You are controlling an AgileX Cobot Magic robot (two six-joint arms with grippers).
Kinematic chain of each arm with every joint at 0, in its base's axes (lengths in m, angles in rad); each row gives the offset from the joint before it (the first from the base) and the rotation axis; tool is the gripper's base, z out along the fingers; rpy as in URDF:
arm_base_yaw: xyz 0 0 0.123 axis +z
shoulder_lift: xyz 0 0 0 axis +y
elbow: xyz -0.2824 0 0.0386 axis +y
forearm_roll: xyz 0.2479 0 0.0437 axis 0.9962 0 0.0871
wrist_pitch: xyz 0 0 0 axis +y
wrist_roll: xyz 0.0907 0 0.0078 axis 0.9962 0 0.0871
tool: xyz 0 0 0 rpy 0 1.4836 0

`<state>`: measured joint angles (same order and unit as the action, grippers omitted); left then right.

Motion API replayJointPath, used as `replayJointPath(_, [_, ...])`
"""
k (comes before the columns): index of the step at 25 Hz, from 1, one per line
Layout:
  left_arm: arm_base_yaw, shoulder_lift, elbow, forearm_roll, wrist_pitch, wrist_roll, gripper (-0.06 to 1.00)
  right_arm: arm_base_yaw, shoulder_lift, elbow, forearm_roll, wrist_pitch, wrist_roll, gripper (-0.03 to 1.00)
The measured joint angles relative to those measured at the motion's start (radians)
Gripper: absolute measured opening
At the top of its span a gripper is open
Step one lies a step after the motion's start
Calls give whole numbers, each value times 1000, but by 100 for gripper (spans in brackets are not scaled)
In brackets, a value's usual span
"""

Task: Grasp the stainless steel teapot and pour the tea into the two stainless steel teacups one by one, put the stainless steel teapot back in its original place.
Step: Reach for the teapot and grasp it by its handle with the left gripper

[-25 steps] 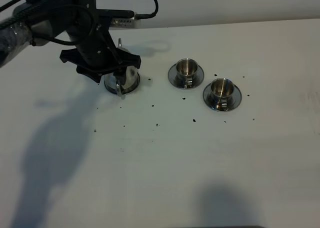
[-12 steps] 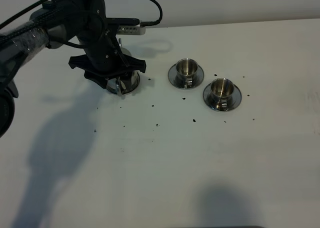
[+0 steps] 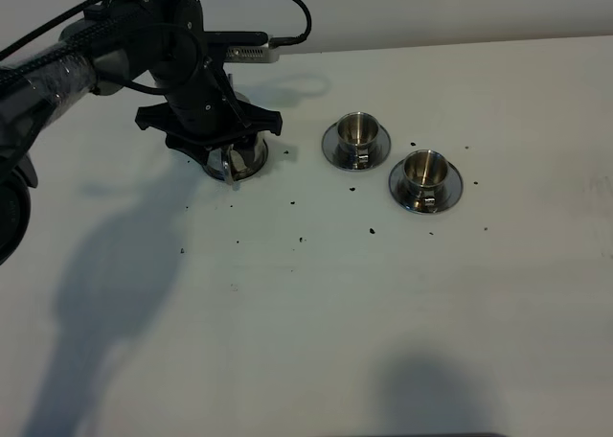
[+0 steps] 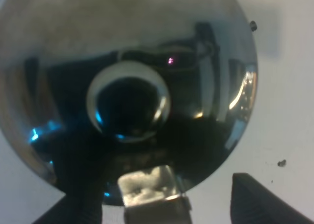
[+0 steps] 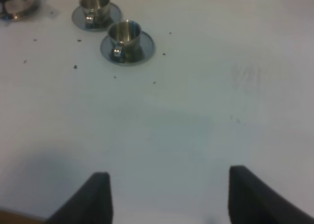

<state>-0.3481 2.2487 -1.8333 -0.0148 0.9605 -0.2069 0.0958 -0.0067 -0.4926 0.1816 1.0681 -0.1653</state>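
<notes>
Looks like the grasp step. The left pincer (image 3: 211, 135) hangs right over the stainless steel teapot (image 4: 128, 103), spread wide and gripping nothing. The pot sits on the desk (image 3: 316, 293) left of the two teacups (image 3: 356, 135) (image 3: 424, 175). Next it probably needs to drop and close on the handle. The right pincer (image 5: 167, 194) is apart and empty too.

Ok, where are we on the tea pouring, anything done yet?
Done: nothing that shows. The rear teacup and the front teacup show bare steel inside, with no tea visible. In hand: the left gripper hangs open over the stainless steel teapot, not gripping it. The right gripper is open and idle. Left: grasp, pour into both cups, set the pot back.
</notes>
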Motion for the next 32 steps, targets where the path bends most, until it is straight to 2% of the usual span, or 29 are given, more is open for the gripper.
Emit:
replayJointPath(12, [24,1,0,-3,12,-12,58,0,0,0,1,0,0,50])
replayJointPath(32, [35,5,0,-74,10,-3,57,0,0,0,1,0,0,50])
